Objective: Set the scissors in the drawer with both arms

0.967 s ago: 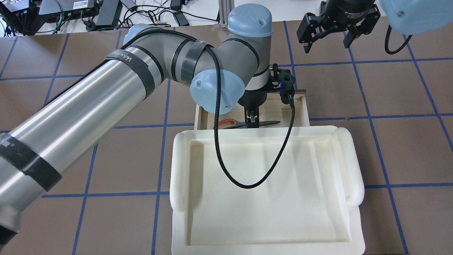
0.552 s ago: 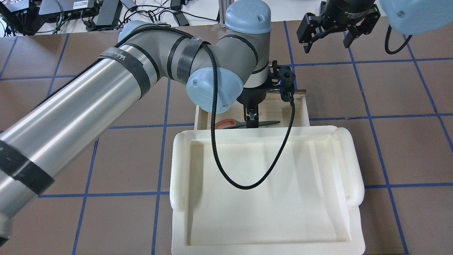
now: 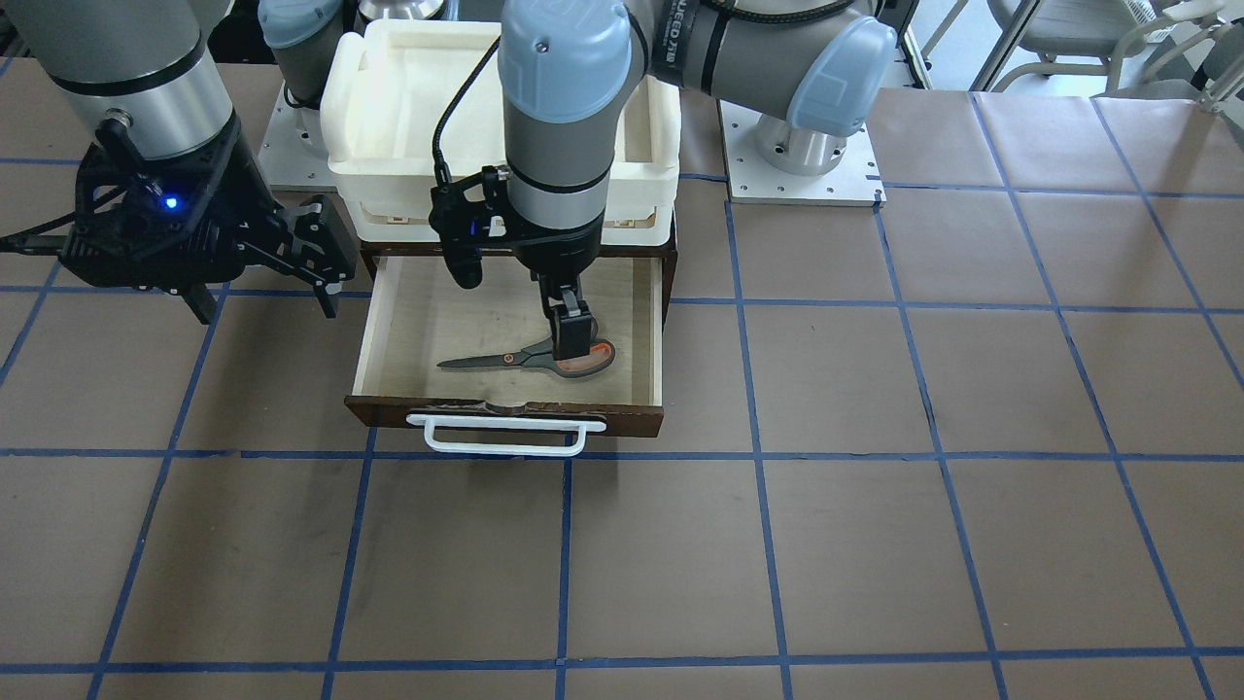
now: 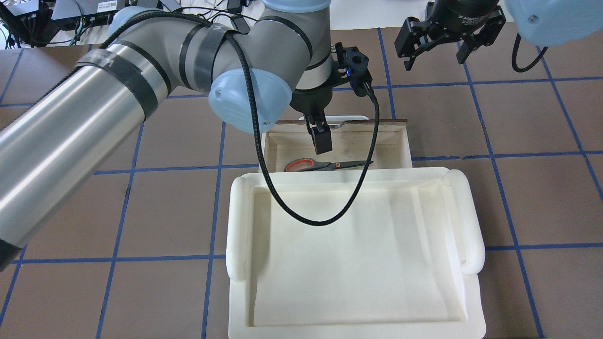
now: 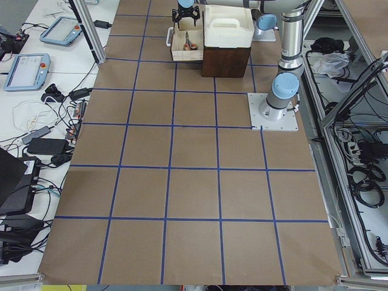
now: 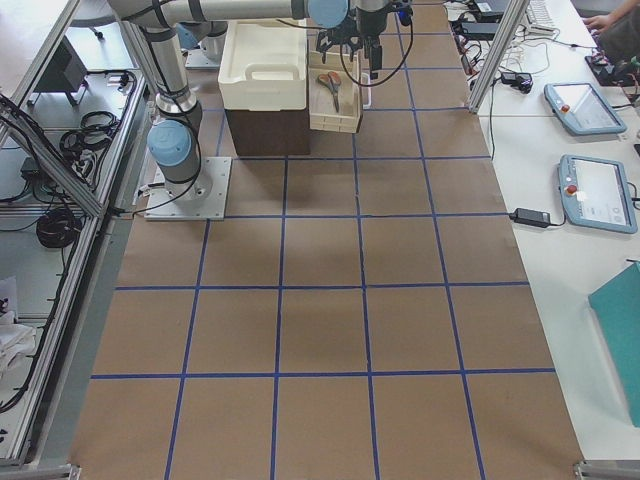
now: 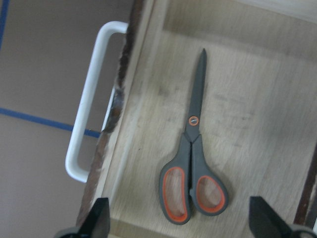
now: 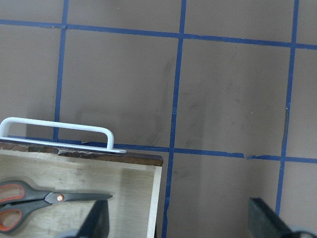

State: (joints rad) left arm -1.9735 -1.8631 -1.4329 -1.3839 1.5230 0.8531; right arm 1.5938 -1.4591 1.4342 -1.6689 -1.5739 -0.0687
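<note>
1. Nearest the front camera, the white bar handle [image 3: 505, 435] ran across the dark brown front of the drawer [image 3: 437, 306], which stood pulled open over the desk [image 3: 875, 486].
2. The scissors [image 3: 525, 360] lay flat on the drawer's pale wood floor, somewhat nearer its front than its back. Their dark metal blades were shut together, with a small coppery screw at the pivot. The handles were grey, lined orange-red inside both loops. The blades pointed toward the robot's right, the loops toward its left.
3. Above the loops hung the left arm [image 3: 559, 126]. Its jaws were spread wide and empty, and the scissors lay free beneath them.
4. Off to the drawer's side, the right arm [image 3: 136, 78] held its jaws parted and empty above bare desk.
5. Farthest back, a cream-white tray [image 3: 389, 97] sat on top of the dark cabinet [image 5: 225, 60] that housed the drawer.
</note>
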